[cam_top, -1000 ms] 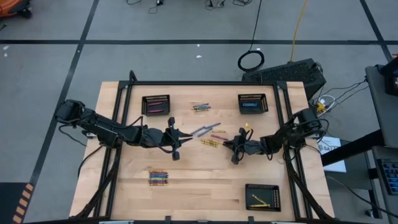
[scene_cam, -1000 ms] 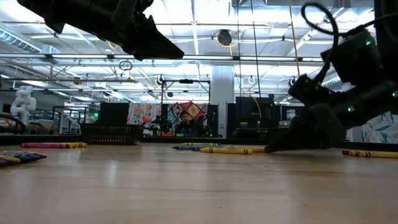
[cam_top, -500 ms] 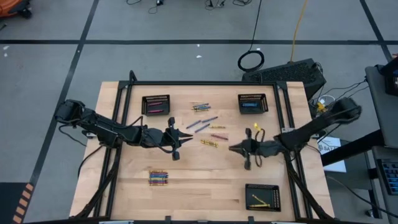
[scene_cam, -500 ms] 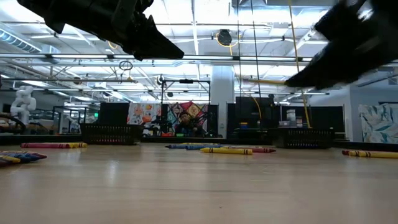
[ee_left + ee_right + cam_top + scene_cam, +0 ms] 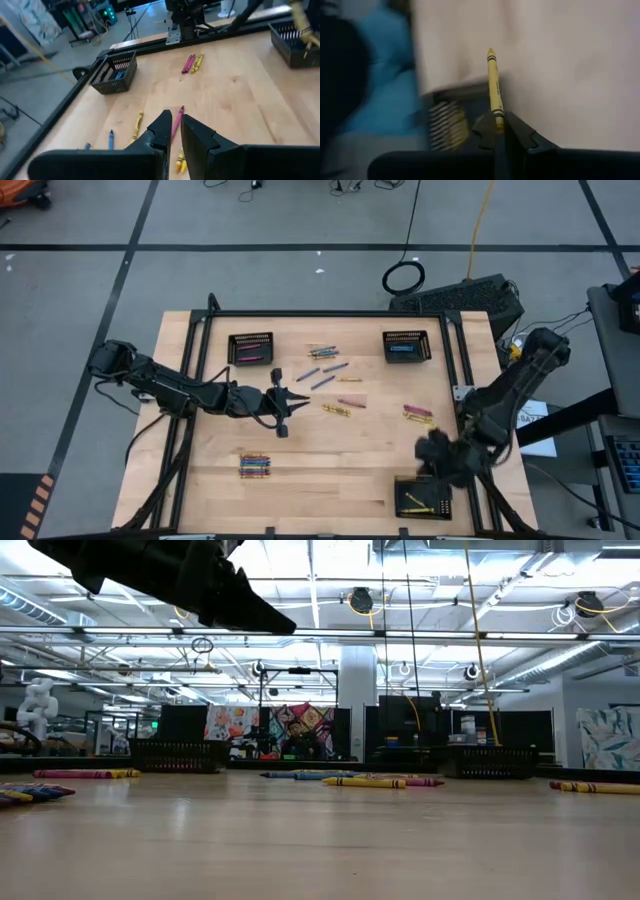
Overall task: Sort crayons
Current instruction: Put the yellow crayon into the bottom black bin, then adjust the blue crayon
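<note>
A: High view first. Risk?
B: Right claw (image 5: 432,452) just above yellow basket (image 5: 421,497) at bench (image 5: 330,470) near corner, blurred. Could let go short of rim, so crayon lands on wood. Right arm folded back from right edge, elbow high.
A: Left?
B: Left claw (image 5: 290,402) mid-bench, arm stretched in from left edge, high and level. Loose crayons (image 5: 322,376) ahead of it, striped bundle (image 5: 254,466) nearer front.
A: Low view?
B: Only left arm, dark, up top. Crayons lying flat far back. Nothing of right claw.
A: Left wrist view?
B: Claw narrow, nearly closed, empty. Pink crayon (image 5: 176,123) right past tips, yellow ones beside. Could nudge pink if dropped blind.
A: Right wrist view?
B: Clamped on yellow crayon (image 5: 493,88) by one end only, rest sticking out fwd. Could pivot or slip mid-swing. Basket mesh under it, v. blurred.
</note>
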